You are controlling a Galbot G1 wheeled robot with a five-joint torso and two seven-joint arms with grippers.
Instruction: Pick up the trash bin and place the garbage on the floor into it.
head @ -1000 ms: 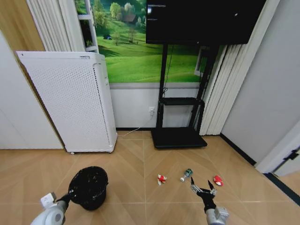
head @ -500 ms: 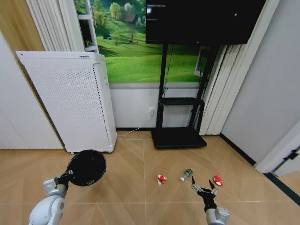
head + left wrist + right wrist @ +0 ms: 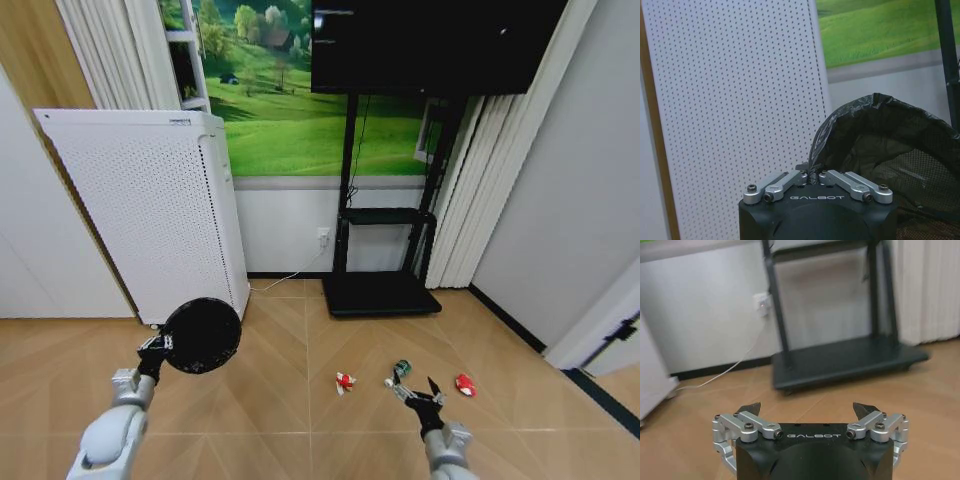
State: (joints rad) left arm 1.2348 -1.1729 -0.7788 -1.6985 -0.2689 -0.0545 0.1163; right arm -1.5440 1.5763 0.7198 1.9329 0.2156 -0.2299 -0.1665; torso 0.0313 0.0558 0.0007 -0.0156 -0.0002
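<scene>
The black trash bin [image 3: 201, 336] hangs in the air at the left, tipped so its mouth faces me; my left gripper [image 3: 156, 346] is shut on its rim. In the left wrist view the bin's black liner [image 3: 880, 135] rises right past the closed fingers [image 3: 812, 176]. On the floor lie the garbage pieces: a red-and-white wrapper [image 3: 345, 381], a greenish bottle [image 3: 399, 371] and a red scrap [image 3: 465, 384]. My right gripper [image 3: 419, 396] stands open low over the floor, just in front of the bottle. Its spread fingertips [image 3: 749, 409] show in the right wrist view.
A tall white perforated appliance [image 3: 150, 225] stands at the back left against the wall. A black TV stand [image 3: 383, 292] with a low base sits behind the garbage. A white cable [image 3: 280, 283] runs along the floor from a wall socket. Open wooden floor lies between bin and garbage.
My left gripper has lifted the bin off the floor, carrying it up and to the right. The right gripper has shifted left, toward the bottle.
</scene>
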